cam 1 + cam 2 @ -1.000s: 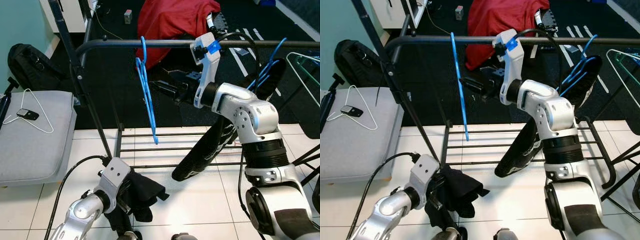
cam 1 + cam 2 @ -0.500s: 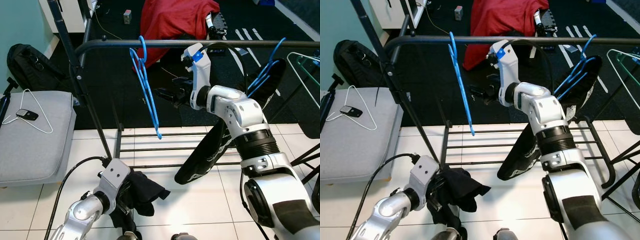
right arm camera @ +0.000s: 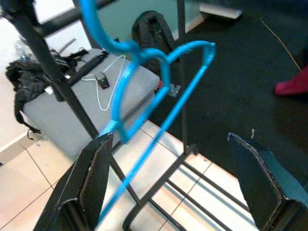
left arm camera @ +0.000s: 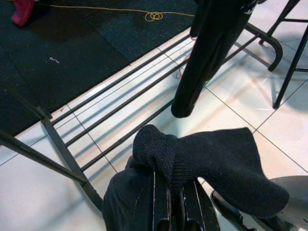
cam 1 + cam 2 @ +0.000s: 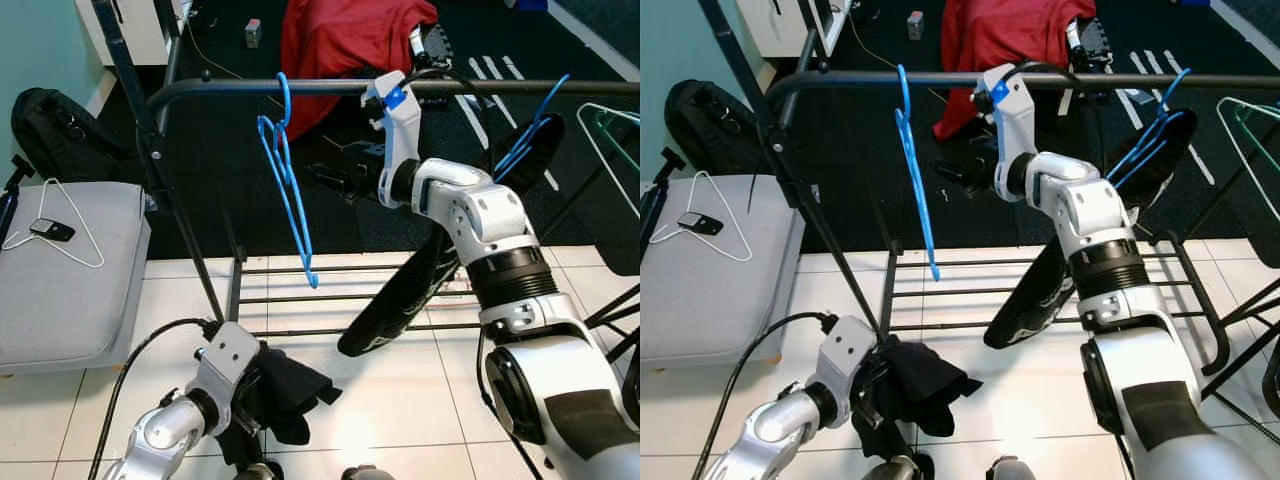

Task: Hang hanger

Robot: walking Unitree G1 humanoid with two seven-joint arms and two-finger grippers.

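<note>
Right gripper [image 3: 168, 183]: fingers spread wide apart, gripping nothing; sitting below the clothes rail, just beside the blue hanger, not touching it.
Blue hanger [image 5: 288, 185]: hooked over the rail [image 5: 240, 88] toward its left end, body dangling free below, tilted a bit. In the right wrist view it's hanging ahead of the open fingers [image 3: 91, 185], clear of both.
Left gripper [image 4: 171, 211]: well above the floor, fingers clamped together on a black garment [image 4: 211, 163]; arm otherwise idling.
Step in hand: judging from the pics, hanger is already on the rail & let go, so the hang step looks done; right arm is at the release/clear-away point.
Next move: probably calling for the right gripper to pull straight back toward the robot, keeping fingers wide so neither one snags the hanger's frame or hook.
Edges: rail running across right above the gripper; slanted rack post [image 5: 150, 160] to the left of the hanger; low shelf bars [image 5: 350, 298] under it near the floor.
Other stuff on rail: black garment on a second blue hanger [image 5: 530, 140] to the right, draping down beside the right forearm; that side is crowded.
Open room: gap between the hanger & the draped garment is where the arm is sitting now; white tile floor [image 5: 420, 390] in front of the rack is giving space to back out.
Off to the left: grey cushion [image 5: 60, 270] w/ a white wire hanger [image 5: 60, 225] & small black device [image 5: 51, 230], well apart from the work.
</note>
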